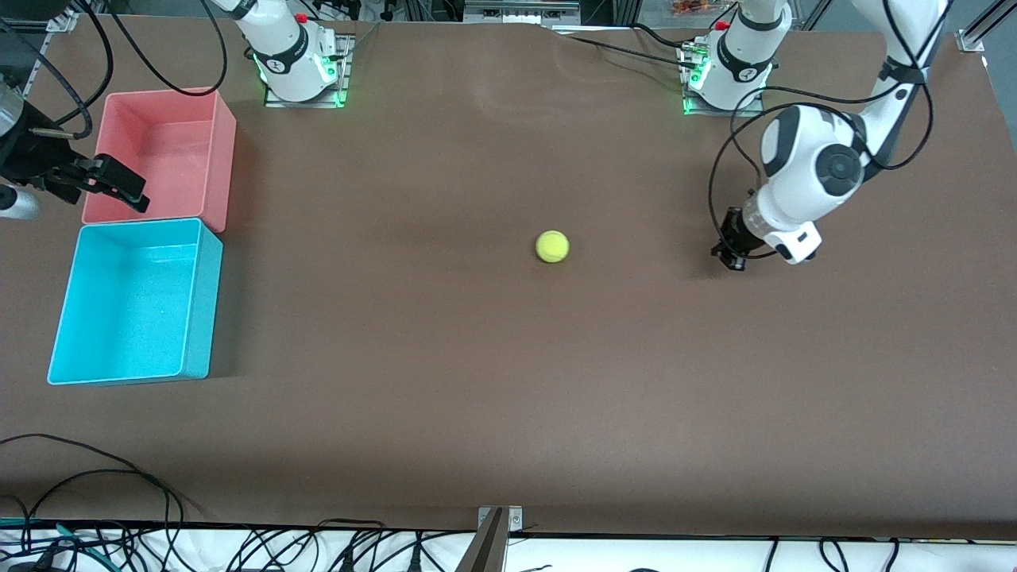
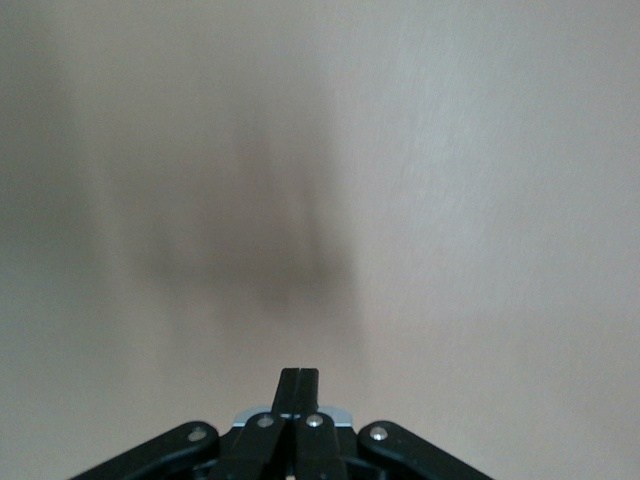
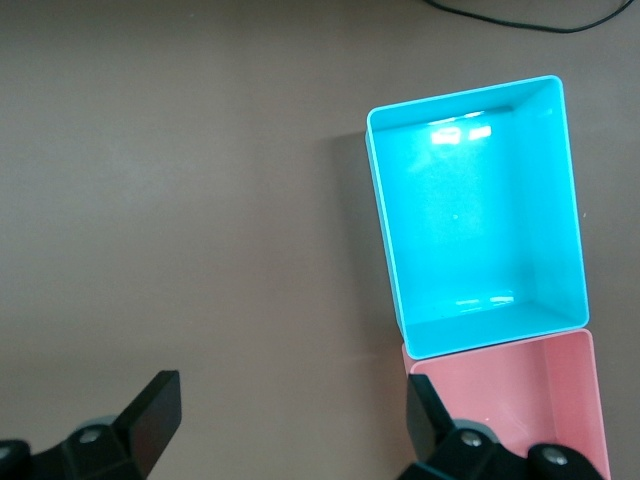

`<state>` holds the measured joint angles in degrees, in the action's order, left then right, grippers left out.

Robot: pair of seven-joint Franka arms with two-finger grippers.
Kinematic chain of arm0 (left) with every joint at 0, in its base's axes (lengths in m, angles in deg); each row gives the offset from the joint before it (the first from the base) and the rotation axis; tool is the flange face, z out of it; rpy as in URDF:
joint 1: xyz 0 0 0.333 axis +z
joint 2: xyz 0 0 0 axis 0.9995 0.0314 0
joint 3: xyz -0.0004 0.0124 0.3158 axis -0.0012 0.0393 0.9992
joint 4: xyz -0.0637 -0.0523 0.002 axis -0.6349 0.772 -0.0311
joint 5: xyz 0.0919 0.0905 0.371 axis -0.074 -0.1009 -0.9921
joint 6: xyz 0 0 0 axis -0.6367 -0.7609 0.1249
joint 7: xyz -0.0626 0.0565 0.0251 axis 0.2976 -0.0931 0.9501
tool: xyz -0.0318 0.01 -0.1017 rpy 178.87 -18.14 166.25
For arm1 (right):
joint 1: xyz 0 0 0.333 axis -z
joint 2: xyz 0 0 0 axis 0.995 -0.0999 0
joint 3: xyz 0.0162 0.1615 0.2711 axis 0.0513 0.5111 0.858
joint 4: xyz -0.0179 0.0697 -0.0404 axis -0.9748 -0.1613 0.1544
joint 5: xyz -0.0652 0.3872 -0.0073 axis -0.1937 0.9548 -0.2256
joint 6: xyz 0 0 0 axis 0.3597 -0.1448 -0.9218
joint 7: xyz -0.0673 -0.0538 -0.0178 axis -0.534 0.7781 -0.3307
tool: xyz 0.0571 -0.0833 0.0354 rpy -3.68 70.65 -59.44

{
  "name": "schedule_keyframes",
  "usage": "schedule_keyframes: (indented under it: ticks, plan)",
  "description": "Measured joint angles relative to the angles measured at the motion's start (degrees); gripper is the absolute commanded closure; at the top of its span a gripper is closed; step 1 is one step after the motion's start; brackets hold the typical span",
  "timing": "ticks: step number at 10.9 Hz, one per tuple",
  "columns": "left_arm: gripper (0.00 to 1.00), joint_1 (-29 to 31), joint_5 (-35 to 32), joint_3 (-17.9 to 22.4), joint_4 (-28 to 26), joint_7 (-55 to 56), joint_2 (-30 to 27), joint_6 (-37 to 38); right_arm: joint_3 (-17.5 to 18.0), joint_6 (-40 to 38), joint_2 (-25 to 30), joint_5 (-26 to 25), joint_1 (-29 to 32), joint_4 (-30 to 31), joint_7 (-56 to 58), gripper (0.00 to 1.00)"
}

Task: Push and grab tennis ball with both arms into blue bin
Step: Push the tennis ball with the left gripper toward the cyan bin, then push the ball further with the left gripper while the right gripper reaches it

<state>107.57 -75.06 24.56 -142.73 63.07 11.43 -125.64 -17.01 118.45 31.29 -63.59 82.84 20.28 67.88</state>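
Blue bin (image 1: pixel 135 302) nearest, at right arm's end of tabletop (image 1: pixel 477 381), well apart from tennis ball (image 1: pixel 552 246) mid-tabletop. Left tool (image 1: pixel 729 253) pinched shut, a little above tabletop, well away from ball: off-centre push likely rolls it wide of the bin. Right tool (image 1: pixel 107 184) spread wide, empty, over pink bin (image 1: pixel 163 155); could miss a fast roll.

The front view is looking down from high across the table (image 1: pixel 477 397), facing both arm bases and taking in the whole brown surface. The left wrist view is sitting very close to that surface, facing almost straight at bare tabletop past its own gripper. The right wrist view is hanging higher, looking down on the blue bin (image 3: pixel 480 230) and part of the pink bin (image 3: pixel 540 390); it is sharing both bins with the front view
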Motion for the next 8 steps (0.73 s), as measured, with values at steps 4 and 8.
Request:
schedule_keyframes:
  ticks: [4, 8]
  plan:
    - [0.79, 6.48, -4.68, 0.32, 7.38, -9.51, -0.21, 11.19, 0.29, 1.72, -2.23, 0.00, -1.23, -0.01, 0.00, 0.00]
    - [0.00, 10.46, -6.55, 0.37, 14.67, -19.34, -0.38, 17.71, 0.31, 1.96, -3.07, 0.00, -2.71, -0.01, -0.02, 0.00]
